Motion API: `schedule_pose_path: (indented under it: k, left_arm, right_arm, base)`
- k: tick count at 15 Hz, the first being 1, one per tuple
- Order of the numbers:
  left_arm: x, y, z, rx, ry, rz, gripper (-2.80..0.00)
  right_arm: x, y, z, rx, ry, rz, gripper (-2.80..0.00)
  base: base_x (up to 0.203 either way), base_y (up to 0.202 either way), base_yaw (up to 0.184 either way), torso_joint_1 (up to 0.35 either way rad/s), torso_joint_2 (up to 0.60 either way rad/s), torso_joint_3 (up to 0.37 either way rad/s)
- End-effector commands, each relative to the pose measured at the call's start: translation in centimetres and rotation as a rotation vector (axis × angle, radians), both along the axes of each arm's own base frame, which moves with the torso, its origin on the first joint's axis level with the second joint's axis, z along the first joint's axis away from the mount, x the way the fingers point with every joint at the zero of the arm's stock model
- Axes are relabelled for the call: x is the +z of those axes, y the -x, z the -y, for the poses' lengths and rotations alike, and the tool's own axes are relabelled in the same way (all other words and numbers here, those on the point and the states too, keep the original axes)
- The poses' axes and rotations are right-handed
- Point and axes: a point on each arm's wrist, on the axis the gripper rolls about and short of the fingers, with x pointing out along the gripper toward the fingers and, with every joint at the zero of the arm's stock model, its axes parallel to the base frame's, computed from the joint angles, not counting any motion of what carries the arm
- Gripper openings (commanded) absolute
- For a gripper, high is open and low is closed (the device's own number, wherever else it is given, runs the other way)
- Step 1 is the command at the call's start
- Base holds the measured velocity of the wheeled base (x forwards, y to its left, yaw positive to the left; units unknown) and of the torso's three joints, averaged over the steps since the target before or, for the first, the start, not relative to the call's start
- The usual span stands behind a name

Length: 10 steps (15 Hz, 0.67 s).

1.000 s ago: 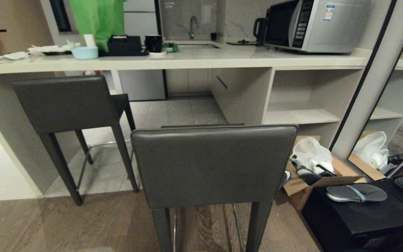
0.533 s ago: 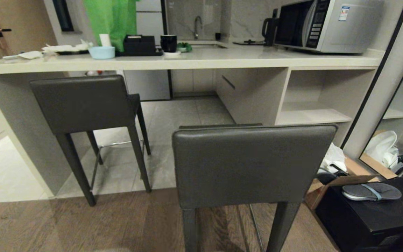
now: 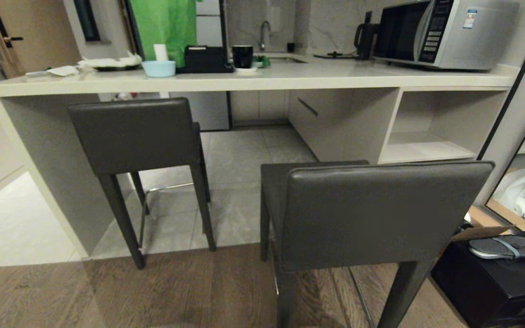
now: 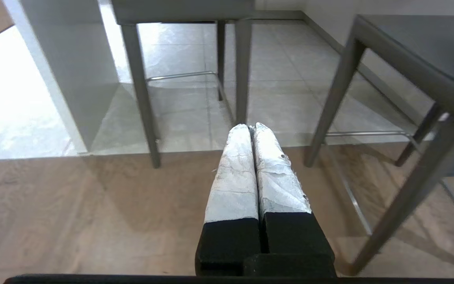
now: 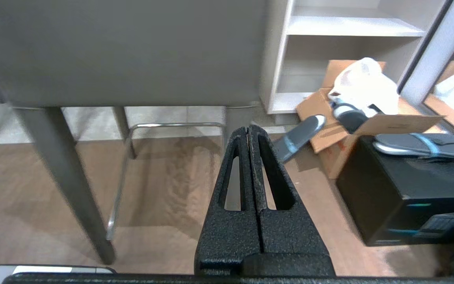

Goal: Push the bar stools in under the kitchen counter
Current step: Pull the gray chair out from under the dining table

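Two dark grey bar stools stand before the kitchen counter (image 3: pixel 290 81). The left stool (image 3: pixel 135 134) is by the counter's grey side panel, its seat partly under the worktop. The right stool (image 3: pixel 381 214) stands nearer me on the wood floor, well clear of the counter. Neither arm shows in the head view. My left gripper (image 4: pixel 250 127), with white-wrapped fingers, is shut and empty, low over the floor between the left stool's legs (image 4: pixel 140 98) and the right stool (image 4: pixel 408 43). My right gripper (image 5: pixel 248 128) is shut and empty, just behind the right stool's backrest (image 5: pixel 132 51).
A black box (image 3: pixel 495 278) with a grey slipper (image 3: pixel 506 247) and an open cardboard box (image 3: pixel 483 223) sit on the floor right of the near stool. White shelves (image 3: pixel 426 146) fill the counter's right end. A microwave (image 3: pixel 445 32), a kettle (image 3: pixel 365 34) and a blue bowl (image 3: pixel 159 68) stand on the worktop.
The whole head view has slid to the right, so the camera has moved; the near stool's side now shows. The stools themselves have stayed where they were.
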Motion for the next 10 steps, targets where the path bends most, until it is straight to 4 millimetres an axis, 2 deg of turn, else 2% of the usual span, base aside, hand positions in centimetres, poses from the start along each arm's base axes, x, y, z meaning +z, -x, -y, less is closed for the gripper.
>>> schedule_pose_path:
  k: [1, 10]
  left_arm:
    - [-0.03, -0.01, 0.00, 0.001, 0.001, 0.000, -2.80]
    - [-0.04, -0.01, 0.00, 0.000, 0.001, -0.001, -2.80]
  right_arm:
    - [0.00, -0.01, 0.00, 0.000, 0.001, -0.002, -2.80]
    - [0.00, -0.01, 0.00, 0.001, 0.001, -0.001, -2.80]
  base:
    - [0.000, 0.192, 0.003, 0.002, 0.00, -0.002]
    - [0.000, 0.198, -0.001, 0.003, 0.00, 0.003]
